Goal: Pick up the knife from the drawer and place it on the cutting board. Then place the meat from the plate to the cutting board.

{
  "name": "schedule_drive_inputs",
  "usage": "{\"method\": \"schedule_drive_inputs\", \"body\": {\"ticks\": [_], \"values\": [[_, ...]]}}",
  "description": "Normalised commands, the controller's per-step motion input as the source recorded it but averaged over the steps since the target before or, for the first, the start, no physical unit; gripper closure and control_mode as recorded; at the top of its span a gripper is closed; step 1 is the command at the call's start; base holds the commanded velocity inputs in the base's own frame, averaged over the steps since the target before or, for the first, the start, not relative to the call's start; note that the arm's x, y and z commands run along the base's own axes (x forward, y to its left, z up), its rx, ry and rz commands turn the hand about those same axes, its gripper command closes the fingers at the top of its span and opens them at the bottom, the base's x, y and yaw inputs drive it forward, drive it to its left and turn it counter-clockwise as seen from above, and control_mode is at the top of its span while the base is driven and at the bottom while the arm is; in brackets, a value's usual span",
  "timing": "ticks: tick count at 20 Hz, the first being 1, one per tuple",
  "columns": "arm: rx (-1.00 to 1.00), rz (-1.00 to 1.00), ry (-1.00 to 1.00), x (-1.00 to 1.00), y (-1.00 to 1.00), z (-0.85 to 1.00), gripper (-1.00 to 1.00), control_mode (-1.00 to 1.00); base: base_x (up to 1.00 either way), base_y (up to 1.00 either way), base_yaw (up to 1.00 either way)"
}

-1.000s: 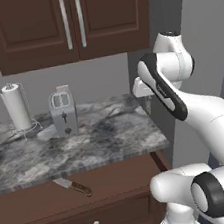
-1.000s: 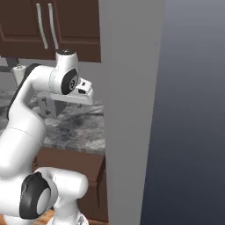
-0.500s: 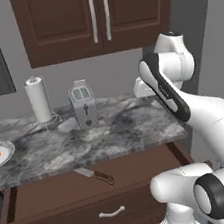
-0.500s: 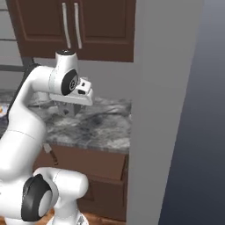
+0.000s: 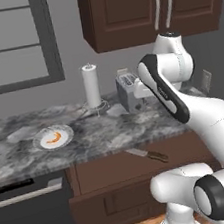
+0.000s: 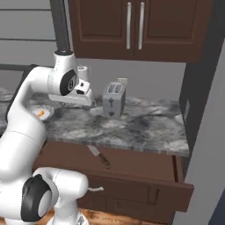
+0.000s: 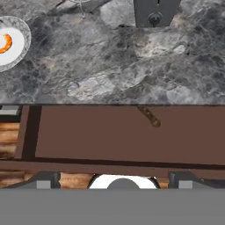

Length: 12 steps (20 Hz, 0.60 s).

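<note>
Knife: the knife [image 6: 99,156] lies flat in the open drawer [image 6: 149,173], blade tip tucked under the desk edge, brown handle pointing outward; seen from the hand it sits just below the toaster [image 7: 156,12].
Handling: likely stiff, thin and light, with a slick blade; it lies low on the drawer floor, so I judge the wooden handle [image 7: 149,116] the place to take hold, pinched across its width.
Meat: the meat [image 5: 53,138] rests on the plate [image 5: 65,134], well left of the toaster; probably soft and small, needing a gentle pinch.
Jaws: the gripper [image 6: 85,94] hangs above the open drawer in front of the desk, jaws spread wide, holding nothing.
Surface: the desk [image 5: 112,134] is grey marbled stone, probably smooth and hard.
Room: dark wooden wall cabinets [image 6: 136,26] above the toaster, a paper towel roll [image 5: 91,85] just left of it; I cannot find the cutting board.
</note>
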Motion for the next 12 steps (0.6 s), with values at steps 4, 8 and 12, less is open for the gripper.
{"method": "schedule_drive_inputs", "body": {"ticks": [4, 8, 12], "values": [[0.00, 0.00, 0.00, 0.00, 0.00, 0.00, -1.00, 1.00, -0.40, 0.84, -0.10], [0.00, 0.00, 0.00, 0.00, 0.00, 0.00, -1.00, 1.00, -0.37, 0.63, -0.19], [0.00, 0.00, 0.00, 0.00, 0.00, 0.00, -1.00, 1.00, -0.22, 0.41, -0.25]]}}
